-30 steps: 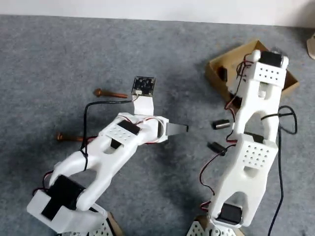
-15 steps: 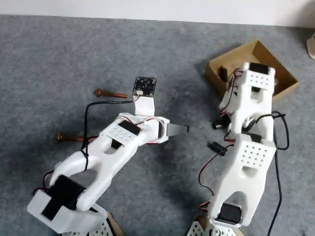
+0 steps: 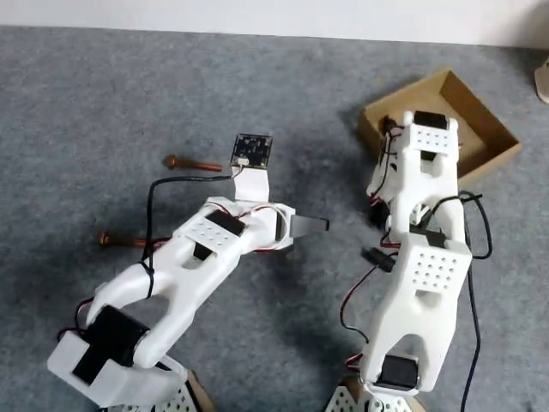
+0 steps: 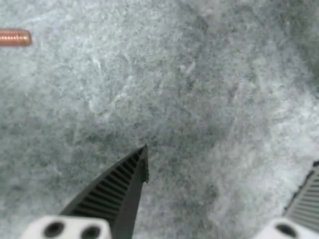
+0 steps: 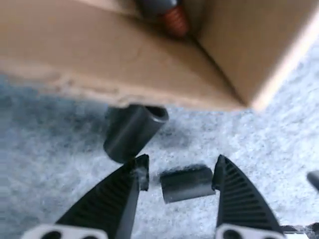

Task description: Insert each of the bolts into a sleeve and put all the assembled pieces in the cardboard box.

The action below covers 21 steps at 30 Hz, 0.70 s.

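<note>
Right gripper [image 5: 180, 167], jaws spread, straddles a dark sleeve [image 5: 187, 183] on the carpet [image 5: 50, 149] beside the cardboard box [image 5: 124, 55]; an assembled piece [image 5: 167, 15] inside is half cut off. Left gripper [image 4: 230, 157] hangs open, a bolt [image 4: 15, 37] clipped at the edge

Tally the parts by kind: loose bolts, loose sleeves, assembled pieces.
Loose bolts: 2
Loose sleeves: 2, plus a dark piece beside the right arm, possibly a third
Assembled pieces in the cardboard box: 1
Total: 5 sure, 6 at most
</note>
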Available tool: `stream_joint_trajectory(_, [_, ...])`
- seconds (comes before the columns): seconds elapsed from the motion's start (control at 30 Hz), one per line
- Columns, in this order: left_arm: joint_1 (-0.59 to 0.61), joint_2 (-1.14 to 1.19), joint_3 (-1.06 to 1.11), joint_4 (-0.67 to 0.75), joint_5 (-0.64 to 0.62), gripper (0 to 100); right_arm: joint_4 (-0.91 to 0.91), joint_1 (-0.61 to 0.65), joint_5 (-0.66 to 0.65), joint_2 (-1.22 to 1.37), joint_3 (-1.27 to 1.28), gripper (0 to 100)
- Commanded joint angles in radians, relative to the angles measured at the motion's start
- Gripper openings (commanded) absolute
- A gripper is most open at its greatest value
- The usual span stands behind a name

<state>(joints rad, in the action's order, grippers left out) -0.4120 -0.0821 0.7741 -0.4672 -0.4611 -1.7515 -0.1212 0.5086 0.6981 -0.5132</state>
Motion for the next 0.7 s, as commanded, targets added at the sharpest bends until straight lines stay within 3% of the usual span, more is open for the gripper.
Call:
stream_joint_trajectory(0.0, [0.012,-0.007,-0.048,0.017,0.002,44,-0.013,0.016,0.009,-0.119,-0.039,20.3])
stream_joint_trajectory(0.4, [0.010,-0.007,-0.048,0.017,0.002,44,-0.008,0.016,0.101,-0.160,-0.036,20.3])
stream_joint_trajectory(0.67, [0.008,-0.007,-0.048,0.017,0.000,44,0.082,0.015,0.259,-0.160,-0.036,20.2])
